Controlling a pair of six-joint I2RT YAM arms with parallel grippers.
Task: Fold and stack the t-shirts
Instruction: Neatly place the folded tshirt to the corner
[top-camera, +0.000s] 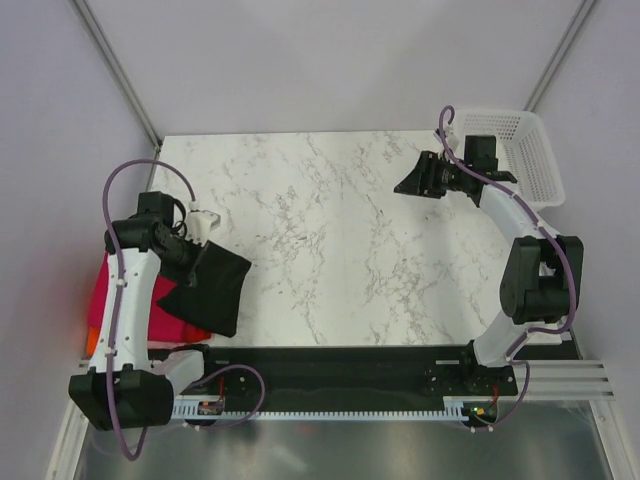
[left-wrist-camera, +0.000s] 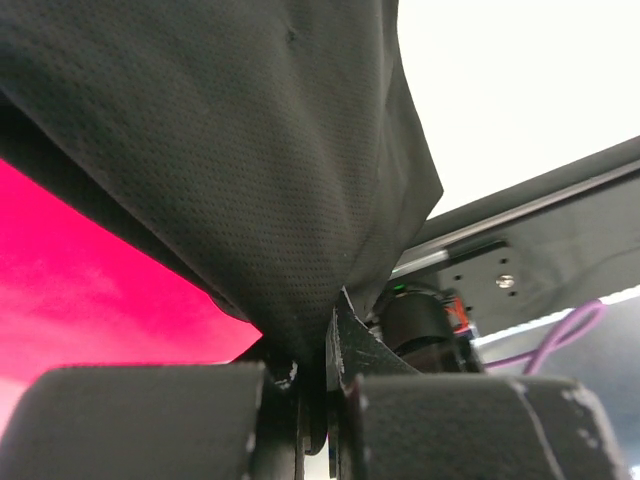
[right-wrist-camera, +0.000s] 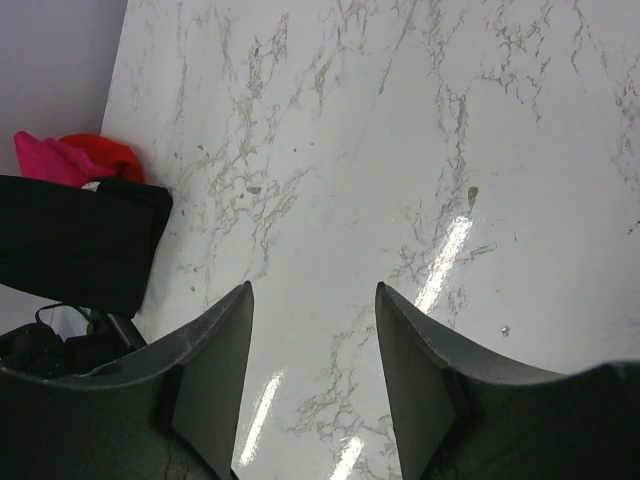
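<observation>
Left jaws clamp the folded black t-shirt (top-camera: 215, 285) at lower left, its length running down-right from them, overlapping the pink-red stack (top-camera: 98, 300) just leftward; right jaws gape empty, far upper right

Shirt (top-camera: 212, 285) partly over stack (top-camera: 100, 297), basket (top-camera: 530, 150) far right.

The table (top-camera: 330, 230) has a white top with thin grey lines, like marble. Most of the top is bare. At the left edge, close to the near left corner, lies 1 flat pile of folded t-shirts (top-camera: 100, 300) in 3 colours: pink, red and orange. A black t-shirt (top-camera: 215, 285) hangs over that pile, and its low corner reaches out over the bare top by the near edge. A white basket (top-camera: 525, 150) with holes sits at the far right corner, partly past the right edge.
</observation>
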